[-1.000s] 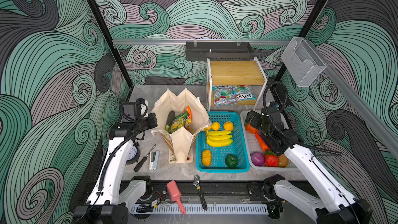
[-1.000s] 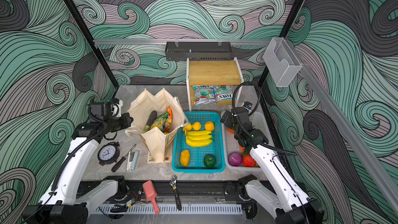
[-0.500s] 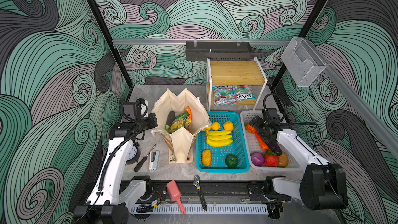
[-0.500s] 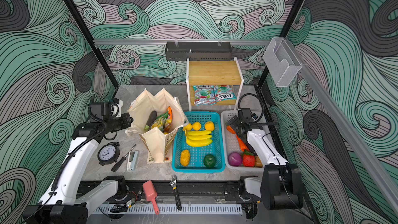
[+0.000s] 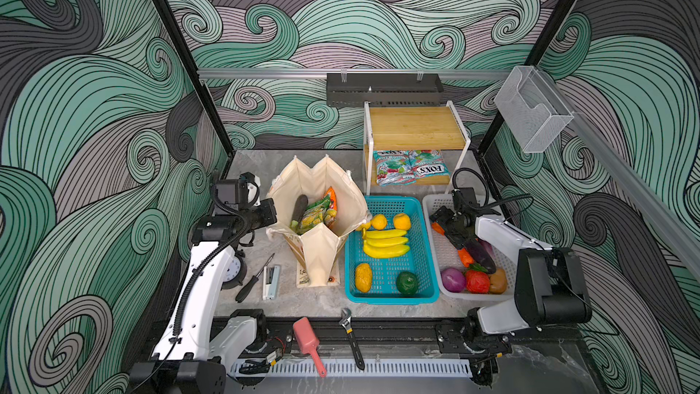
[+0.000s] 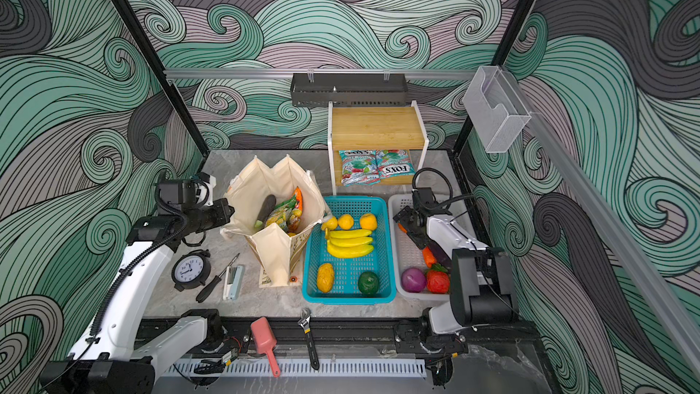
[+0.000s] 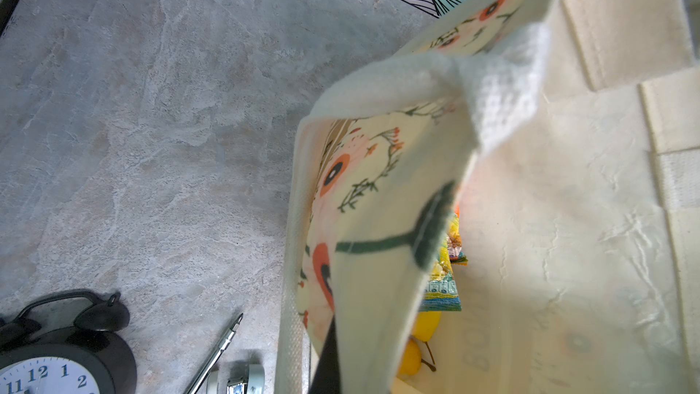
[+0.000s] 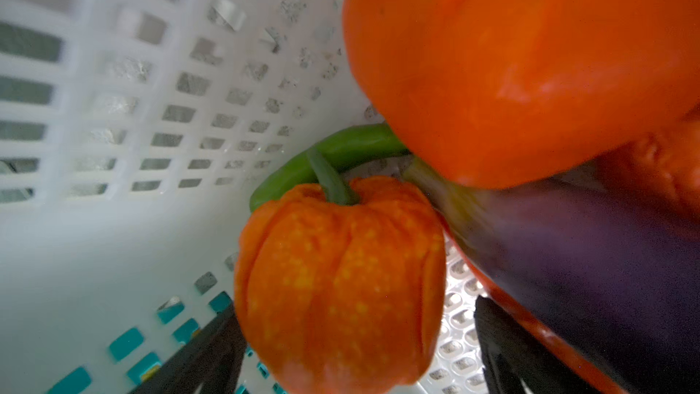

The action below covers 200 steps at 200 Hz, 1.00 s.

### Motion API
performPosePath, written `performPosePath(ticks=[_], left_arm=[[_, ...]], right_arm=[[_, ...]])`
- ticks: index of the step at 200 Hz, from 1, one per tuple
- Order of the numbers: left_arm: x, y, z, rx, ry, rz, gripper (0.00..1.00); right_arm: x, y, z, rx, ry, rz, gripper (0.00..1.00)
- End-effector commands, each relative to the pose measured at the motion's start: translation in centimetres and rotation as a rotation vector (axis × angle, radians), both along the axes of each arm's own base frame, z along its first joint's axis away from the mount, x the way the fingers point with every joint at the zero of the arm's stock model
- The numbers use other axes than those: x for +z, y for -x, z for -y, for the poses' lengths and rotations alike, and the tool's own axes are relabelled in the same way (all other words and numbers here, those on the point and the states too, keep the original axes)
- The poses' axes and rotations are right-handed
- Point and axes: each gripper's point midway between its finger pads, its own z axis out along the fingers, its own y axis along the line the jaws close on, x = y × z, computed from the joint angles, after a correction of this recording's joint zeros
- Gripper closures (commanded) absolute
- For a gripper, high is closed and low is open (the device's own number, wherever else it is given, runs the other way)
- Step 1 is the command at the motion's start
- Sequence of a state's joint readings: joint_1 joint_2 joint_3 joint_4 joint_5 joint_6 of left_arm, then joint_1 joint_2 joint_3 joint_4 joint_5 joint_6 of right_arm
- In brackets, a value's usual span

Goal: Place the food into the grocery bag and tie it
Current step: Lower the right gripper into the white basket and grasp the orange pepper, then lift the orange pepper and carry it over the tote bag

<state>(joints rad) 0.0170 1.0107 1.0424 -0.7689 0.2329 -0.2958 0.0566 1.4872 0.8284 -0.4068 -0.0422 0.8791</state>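
The cream grocery bag [image 5: 318,180] [image 6: 265,180] stands open left of centre, with a green candy packet [image 5: 314,216], an orange-red packet [image 5: 330,195] and a dark vegetable inside. My left gripper [image 5: 271,212] [image 6: 226,214] is shut on the bag's left rim; in the left wrist view one dark finger [image 7: 325,358] shows against the fabric, and a yellow pear [image 7: 411,354] lies at the bottom of the bag. My right gripper [image 5: 441,221] [image 8: 356,365] is open inside the white basket [image 5: 432,202], one jaw on each side of a ribbed orange pepper [image 8: 341,271].
A teal basket [image 5: 382,299] between bag and white basket holds bananas, oranges and other fruit. An aubergine [image 8: 587,259], a carrot, an onion and a tomato crowd the white basket. Two more packets [image 5: 411,172] lie under the wooden shelf. A clock, a screwdriver and a stapler lie at front left.
My right arm has folded back, its elbow now high at the front right, and its gripper has sunk into the white basket around the orange pepper, its jaws narrowing a little. The left arm has not moved.
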Motion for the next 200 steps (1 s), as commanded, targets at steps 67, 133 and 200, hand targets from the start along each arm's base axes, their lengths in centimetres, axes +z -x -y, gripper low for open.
performPosePath(ticks=[67, 133, 200], left_arm=[[0.2, 0.2, 0.4, -0.020, 0.003, 0.012, 1.00], [0.3, 0.2, 0.5, -0.023, 0.012, 0.016, 1.00], [0.2, 0.2, 0.5, -0.024, 0.013, 0.011, 1.00]], right_arm=[[1.4, -0.7, 0.4, -0.017, 0.013, 0.051, 0.49], [10.6, 0.4, -0.8, 0.105, 0.005, 0.348, 0.49], [24.5, 2.7, -9.4, 0.480, -0.155, 0.750, 0.51]])
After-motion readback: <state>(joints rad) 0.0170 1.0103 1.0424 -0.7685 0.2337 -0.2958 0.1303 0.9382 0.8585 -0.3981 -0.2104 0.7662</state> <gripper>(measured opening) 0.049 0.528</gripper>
